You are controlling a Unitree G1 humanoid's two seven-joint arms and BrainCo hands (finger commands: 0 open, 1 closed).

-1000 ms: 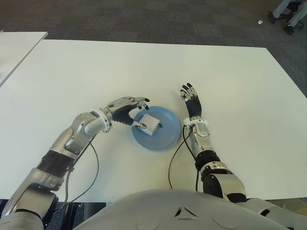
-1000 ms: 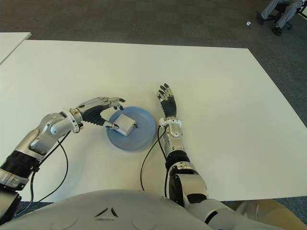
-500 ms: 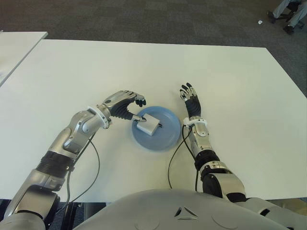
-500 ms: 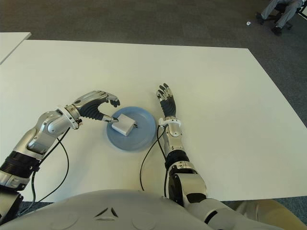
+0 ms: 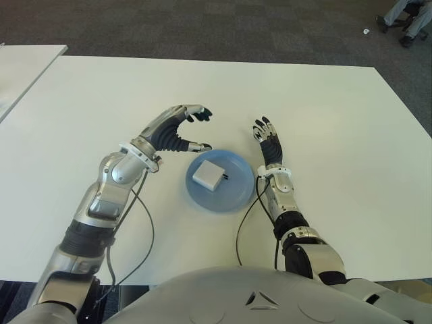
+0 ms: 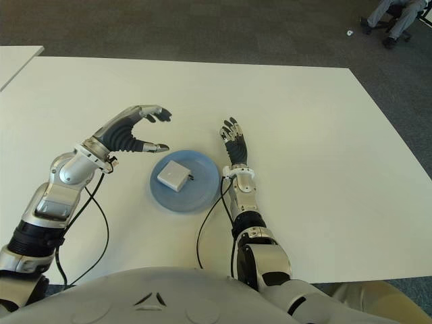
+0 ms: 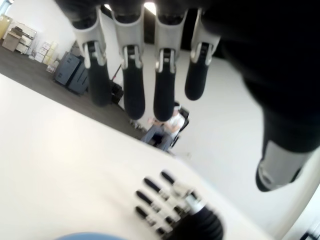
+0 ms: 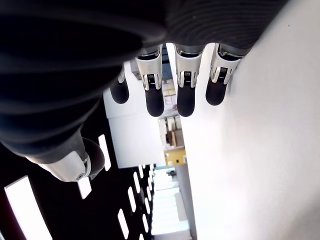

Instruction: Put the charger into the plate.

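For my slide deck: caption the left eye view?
Charger lies in blue plate; open left hand above table.

The right hand (image 8: 165, 95) shows straight, empty fingers (image 8: 186, 95) beside what looks like white table (image 8: 260, 150).

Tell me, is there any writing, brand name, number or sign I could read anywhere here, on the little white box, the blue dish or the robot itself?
None can be read.
Charger: plain white, no visible lettering.
Plate: plain blue, no mark.
Left robot hand and right robot hand: no legible label.
Table: bare white, no text.
Boxes in the background of the left wrist view: too blurred to read.
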